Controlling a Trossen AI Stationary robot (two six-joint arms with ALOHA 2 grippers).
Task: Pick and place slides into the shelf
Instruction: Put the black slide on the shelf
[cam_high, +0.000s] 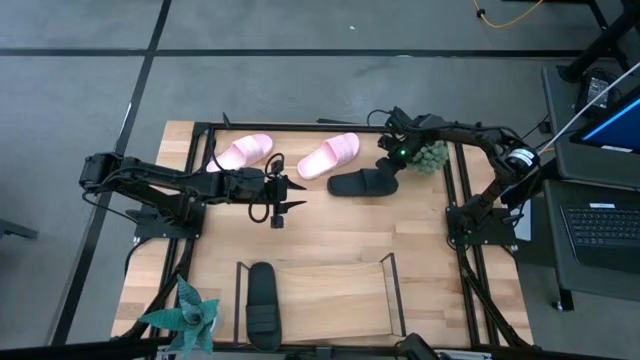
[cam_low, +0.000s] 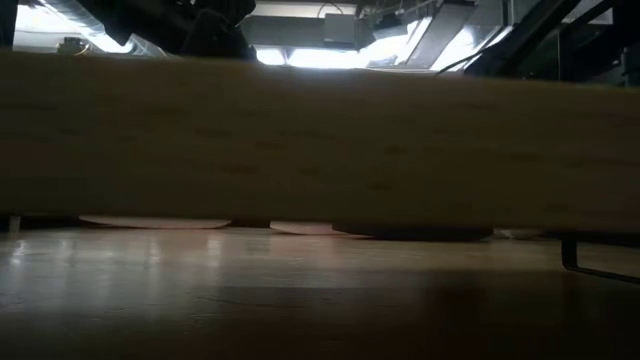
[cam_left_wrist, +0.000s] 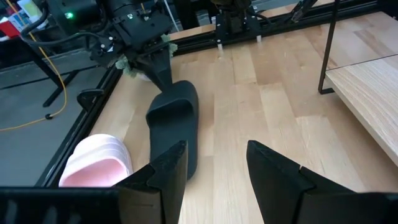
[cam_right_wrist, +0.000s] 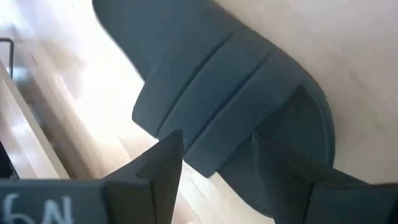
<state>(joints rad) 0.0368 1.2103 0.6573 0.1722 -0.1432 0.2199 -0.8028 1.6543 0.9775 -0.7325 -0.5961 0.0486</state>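
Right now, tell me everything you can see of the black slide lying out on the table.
The black slide is matte and foam-like, with a broad ridged strap and open toe. It lies sole-down on the bare wood, outside the shelf, beside a pink slide. The right gripper hovers open just over one end.

text: none legible | right wrist view: partial pale marks on dark edge, unreadable

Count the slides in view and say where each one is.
4. One black slide sits in the shelf at its left end. The other black slide lies by the right gripper. Two pink slides lie along the far edge. None seems hidden.
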